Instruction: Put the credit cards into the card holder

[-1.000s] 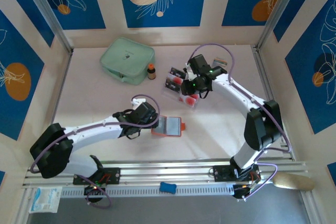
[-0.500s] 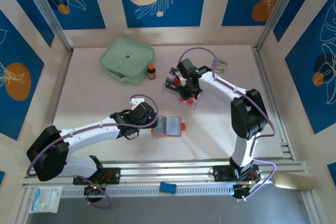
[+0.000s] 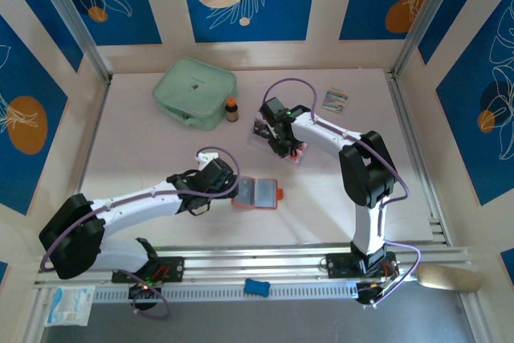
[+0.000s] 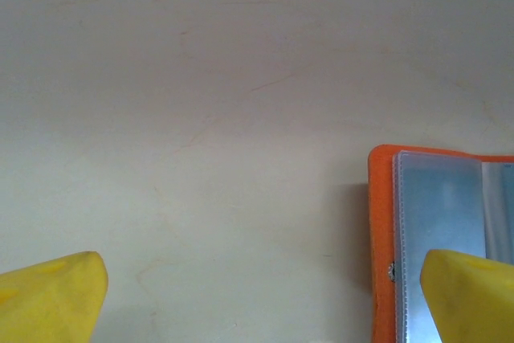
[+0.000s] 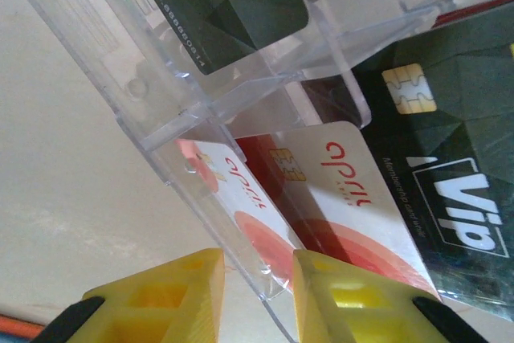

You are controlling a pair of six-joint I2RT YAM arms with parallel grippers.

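Cards [image 5: 345, 206]: thin, stiff, slick (pinch an edge) | right fingers [image 5: 345, 307] narrow at one, grip unclear | left fingers [image 4: 48, 299] wide

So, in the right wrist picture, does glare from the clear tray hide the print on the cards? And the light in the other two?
Right wrist view: no, print on the black card and the pale card reads sharply, the clear tray shows only weak glints. Left wrist view: even light, a faint shadow beside the card holder. Top view: soft, even light.
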